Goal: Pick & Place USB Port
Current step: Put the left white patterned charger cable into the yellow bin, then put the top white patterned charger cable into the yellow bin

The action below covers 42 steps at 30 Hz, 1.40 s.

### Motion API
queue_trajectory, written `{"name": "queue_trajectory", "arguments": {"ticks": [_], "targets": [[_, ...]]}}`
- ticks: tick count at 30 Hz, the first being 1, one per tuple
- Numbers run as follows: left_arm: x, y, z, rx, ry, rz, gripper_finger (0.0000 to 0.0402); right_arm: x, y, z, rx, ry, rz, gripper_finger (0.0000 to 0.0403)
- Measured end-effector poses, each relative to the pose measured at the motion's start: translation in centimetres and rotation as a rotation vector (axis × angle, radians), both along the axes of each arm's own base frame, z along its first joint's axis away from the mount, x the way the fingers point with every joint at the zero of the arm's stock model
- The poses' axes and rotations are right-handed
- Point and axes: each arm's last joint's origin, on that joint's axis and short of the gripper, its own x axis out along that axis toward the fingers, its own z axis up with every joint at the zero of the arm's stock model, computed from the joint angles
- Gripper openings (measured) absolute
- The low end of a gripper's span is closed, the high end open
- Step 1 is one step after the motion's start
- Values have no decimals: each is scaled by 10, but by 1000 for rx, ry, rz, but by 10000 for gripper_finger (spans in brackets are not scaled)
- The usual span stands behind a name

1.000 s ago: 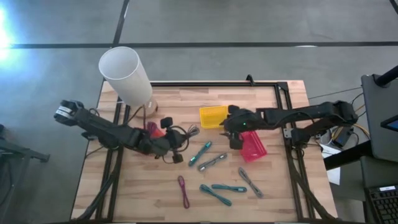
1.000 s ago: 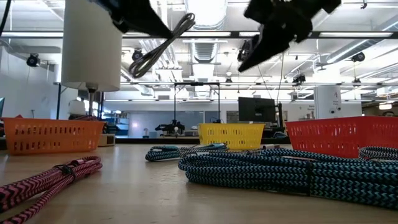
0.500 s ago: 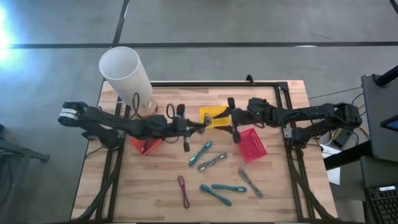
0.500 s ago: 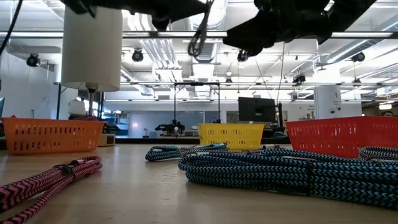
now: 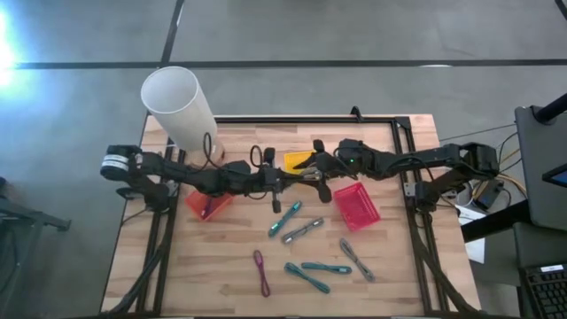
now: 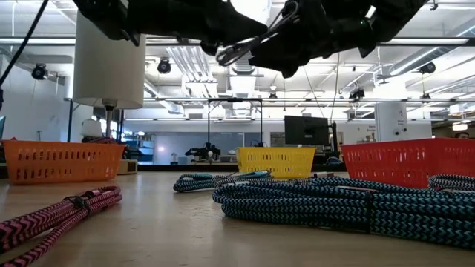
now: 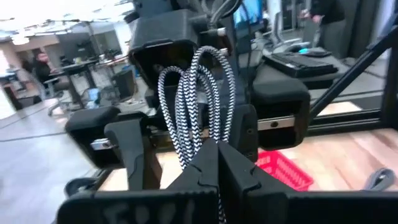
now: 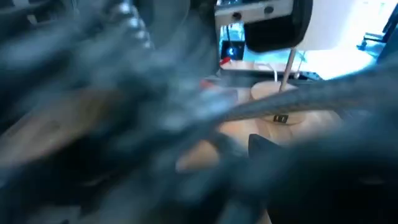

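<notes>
My left gripper (image 5: 283,177) is shut on a black-and-white braided cable bundle (image 7: 194,93), held high over the table's middle beside the yellow basket (image 5: 299,162). My right gripper (image 5: 313,171) faces it from the right and is open. In the left wrist view its two fingers (image 7: 134,155) stand on either side of the bundle's loops. I cannot tell whether they touch the cable. The bundle also shows in the low view (image 6: 249,41). The right wrist view is blurred. My left gripper pinches the bundle's near end (image 7: 205,144) between its two fingers, several strands together. The fingers lie about level and point toward the table's right. The loops stick out past the fingertips toward my right gripper. The bundle is lifted clear of the table.
An orange basket (image 5: 208,202) sits at the left and a red basket (image 5: 354,206) at the right. A white cylinder lamp (image 5: 177,106) stands at the far left. Several coiled cables lie on the near half, among them teal (image 5: 285,217), grey (image 5: 303,230) and pink (image 5: 262,271).
My left gripper has carried the cable bundle from just right of the orange basket toward the table's right, to the middle. My right gripper has gone from over the red basket toward the far left, turned to face the left gripper, and now stands around the bundle's loops.
</notes>
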Motion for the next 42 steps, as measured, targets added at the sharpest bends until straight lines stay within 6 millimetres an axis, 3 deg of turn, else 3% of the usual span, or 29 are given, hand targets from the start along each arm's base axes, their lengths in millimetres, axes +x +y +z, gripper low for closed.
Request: {"name": "queue_trajectory", "arguments": {"ticks": [15,23,42], "targets": [[-2,2,0,46,32,76,0,-13,1,13,12,7,-28,139],[-2,3,-1,43,46,101,0,-19,-12,-1,-47,162,-257,19],[-3,3,-12,-25,139,111,0,-25,-13,-12,11,288,-287,8]]}}
